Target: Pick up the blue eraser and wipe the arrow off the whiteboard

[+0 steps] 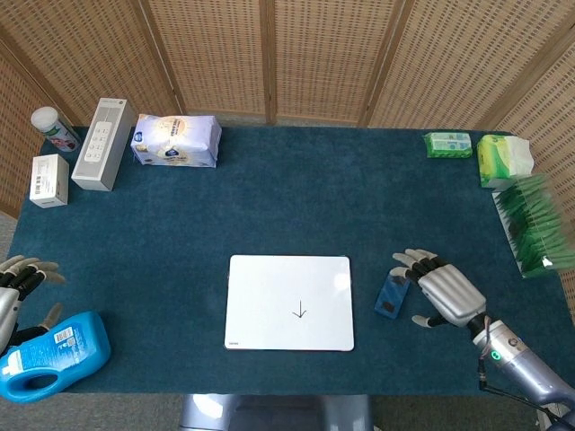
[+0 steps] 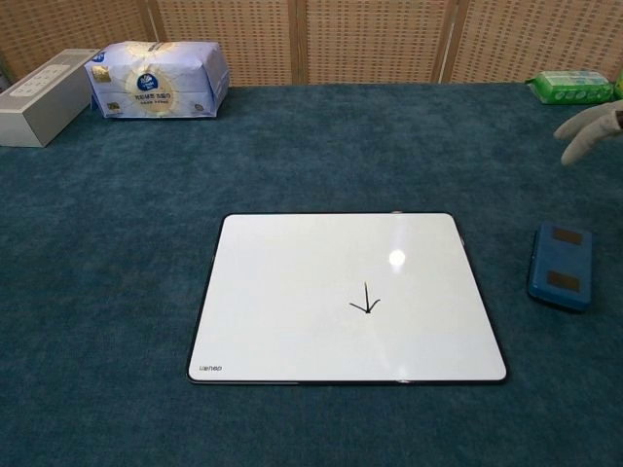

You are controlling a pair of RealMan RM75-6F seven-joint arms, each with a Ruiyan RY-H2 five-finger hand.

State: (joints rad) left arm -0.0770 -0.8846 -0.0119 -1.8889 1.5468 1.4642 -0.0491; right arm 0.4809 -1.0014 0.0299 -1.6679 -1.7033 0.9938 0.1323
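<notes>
Eraser (image 1: 393, 294) flat on bench (image 1: 296, 197), just right of whiteboard (image 1: 289, 303), apart from its edge. Arrow (image 1: 299, 312) intact, low and right of board centre.

Right robot hand (image 1: 442, 292) beside eraser on its right, fingers spread, fingertips (image 1: 402, 264) over eraser's far end, holding nothing. Contact not clear; probably hovering. Chest view catches only fingertips at right edge, above eraser.

Left robot hand (image 1: 18, 285) at left bench edge, fingers apart, empty, next to blue bottle (image 1: 54, 356). Idle.

Step in hand, by judgement: reach and grasp. Best to centre palm over eraser, come straight down, close thumb and fingers across the narrow sides. Keep the flat face level for wiping. Avoid nudging eraser onto board while closing.
</notes>
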